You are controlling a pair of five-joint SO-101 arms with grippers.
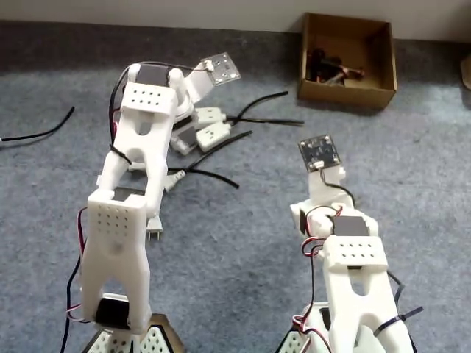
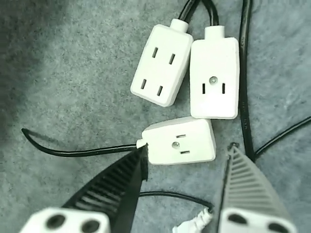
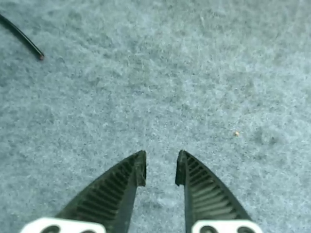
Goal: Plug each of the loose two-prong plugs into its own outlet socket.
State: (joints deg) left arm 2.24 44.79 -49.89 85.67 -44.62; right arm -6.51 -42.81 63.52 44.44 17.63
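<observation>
Three white outlet sockets lie together on the grey carpet. In the left wrist view a double socket (image 2: 160,65) and a single socket (image 2: 214,77) sit side by side, and a third socket (image 2: 180,141) lies just ahead of my left gripper (image 2: 188,149). That gripper is open, with a fingertip on either side of the third socket. In the high view the sockets (image 1: 211,125) are at the far end of the left arm. One loose plug (image 1: 154,233) lies beside that arm, another (image 1: 174,180) on a black cord. My right gripper (image 3: 161,155) is narrowly open over bare carpet, holding nothing.
A cardboard box (image 1: 346,60) with small parts stands at the back right. Black cords (image 1: 254,118) trail from the sockets toward the middle. A stray cord end (image 3: 22,36) lies ahead of the right gripper. Another cord (image 1: 37,132) lies at the far left.
</observation>
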